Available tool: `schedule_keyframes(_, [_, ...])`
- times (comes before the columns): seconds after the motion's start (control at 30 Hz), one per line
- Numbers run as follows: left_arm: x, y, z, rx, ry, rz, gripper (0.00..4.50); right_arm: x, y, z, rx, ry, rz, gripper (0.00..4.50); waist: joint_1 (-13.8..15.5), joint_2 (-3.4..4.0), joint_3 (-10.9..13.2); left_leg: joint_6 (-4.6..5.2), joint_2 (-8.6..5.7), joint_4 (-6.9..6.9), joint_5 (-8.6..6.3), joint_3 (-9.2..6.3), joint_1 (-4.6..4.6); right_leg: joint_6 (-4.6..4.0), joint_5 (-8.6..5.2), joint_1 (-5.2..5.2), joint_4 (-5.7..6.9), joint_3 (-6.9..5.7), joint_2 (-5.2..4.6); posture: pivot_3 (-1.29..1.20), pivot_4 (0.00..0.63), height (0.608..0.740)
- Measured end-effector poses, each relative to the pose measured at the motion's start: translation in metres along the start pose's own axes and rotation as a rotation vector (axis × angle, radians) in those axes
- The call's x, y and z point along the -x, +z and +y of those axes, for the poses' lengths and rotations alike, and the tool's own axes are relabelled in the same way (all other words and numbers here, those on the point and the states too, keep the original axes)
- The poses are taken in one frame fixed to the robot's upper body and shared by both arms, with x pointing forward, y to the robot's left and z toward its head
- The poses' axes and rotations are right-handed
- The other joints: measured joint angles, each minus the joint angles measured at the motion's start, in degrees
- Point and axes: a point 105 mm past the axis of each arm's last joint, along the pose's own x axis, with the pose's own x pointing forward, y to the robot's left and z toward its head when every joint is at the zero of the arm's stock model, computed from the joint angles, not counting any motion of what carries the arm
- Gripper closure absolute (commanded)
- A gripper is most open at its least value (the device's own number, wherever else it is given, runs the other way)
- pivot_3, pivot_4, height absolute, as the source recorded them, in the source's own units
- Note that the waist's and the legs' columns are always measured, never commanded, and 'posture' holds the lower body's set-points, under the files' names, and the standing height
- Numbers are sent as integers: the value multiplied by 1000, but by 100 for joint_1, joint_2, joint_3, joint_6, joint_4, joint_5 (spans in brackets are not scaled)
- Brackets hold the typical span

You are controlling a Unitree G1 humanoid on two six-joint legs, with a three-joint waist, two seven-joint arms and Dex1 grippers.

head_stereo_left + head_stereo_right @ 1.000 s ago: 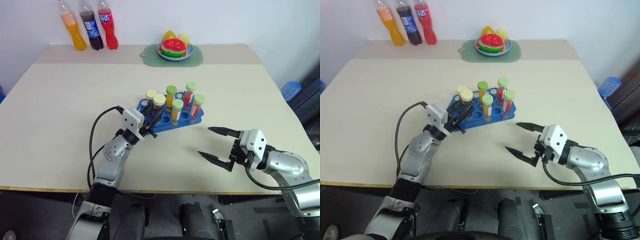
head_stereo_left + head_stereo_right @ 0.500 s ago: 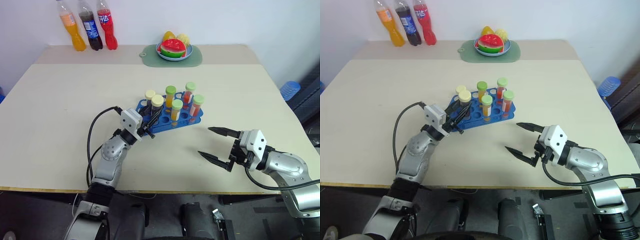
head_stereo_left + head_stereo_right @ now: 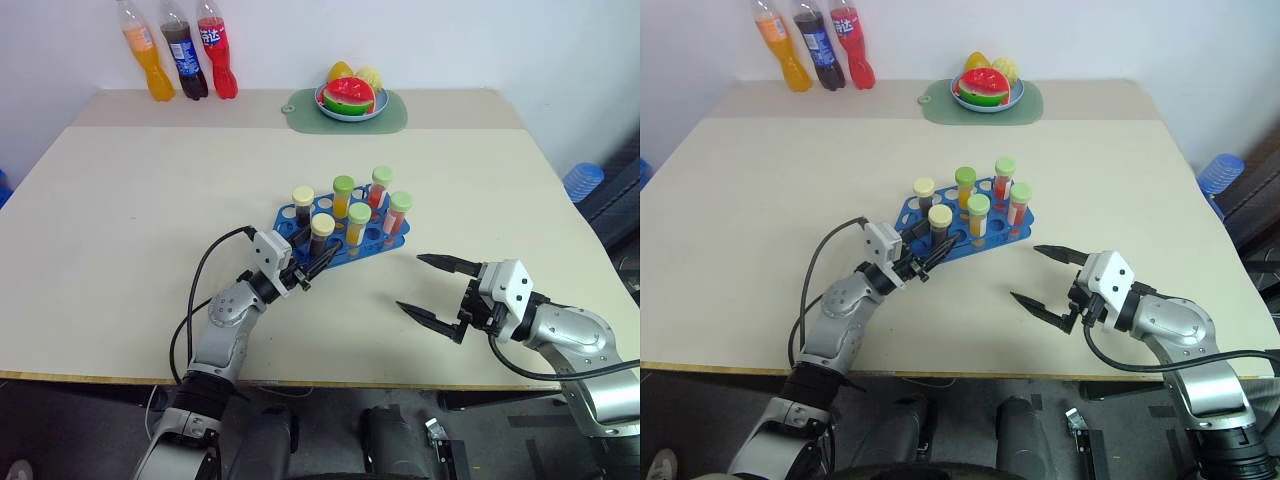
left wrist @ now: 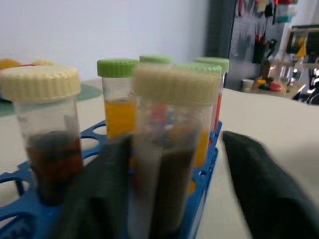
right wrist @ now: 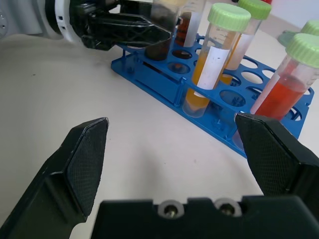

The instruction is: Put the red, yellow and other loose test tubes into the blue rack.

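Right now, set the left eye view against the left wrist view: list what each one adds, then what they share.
Left eye view adds: the soda bottles, the fruit plate, the open right claw. Left wrist view adds: a cluttered shelf behind, and the gap between one finger of the left claw and the brown tube seated in the rack. Shared: the blue rack and its capped tubes.

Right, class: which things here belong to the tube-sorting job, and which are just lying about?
Job: test tubes, blue rack, left gripper, open around a brown tube.
Lying about: soda bottles, fruit plate, green mat.
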Motion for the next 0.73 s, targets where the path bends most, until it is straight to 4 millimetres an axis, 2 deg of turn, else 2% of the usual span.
schedule_keyframes(0.03, [0, 0, 1, 1, 6, 3, 50, 0, 0, 0, -1, -2, 1, 0, -3, 0, 0, 0, 0, 0, 0, 0, 0, 0, 0, 0, 0, 0, 0, 0, 150, 740])
schedule_keyframes(0.13, [4, 5, 4, -15, 32, 35, 50, -1, -1, 0, -10, -15, -6, 0, -28, 0, 0, 0, 3, -2, 0, -2, 1, 0, 0, -3, 3, 1, 2, 0, 150, 740])
schedule_keyframes(0.23, [20, 6, 10, -11, 48, 81, 50, -1, -3, -1, -18, -37, -6, 0, -47, 2, -1, 0, 4, -3, 0, -8, 1, -1, 0, -5, 6, 2, 2, 0, 150, 740])
schedule_keyframes(0.43, [74, 8, 36, -72, 140, 152, 50, 2, -18, 0, -66, -86, 21, 0, -37, 3, 0, 0, 5, -4, 0, -10, 1, -2, -1, -6, 5, 3, 1, 0, 150, 740])
schedule_keyframes(0.6, [128, 1, 41, -56, 166, 266, 50, 17, -35, -5, -117, -163, 64, 0, -39, 5, 1, 1, 10, -7, -1, -11, 1, -5, -3, -6, 4, 4, -1, 0, 150, 740])
schedule_keyframes(0.73, [139, 5, 39, -29, 164, 268, 50, 20, -38, -8, -130, -190, 64, 0, -8, 5, 1, 1, 11, -6, -1, -10, 1, -16, -9, -3, 4, 3, -3, 0, 150, 740])
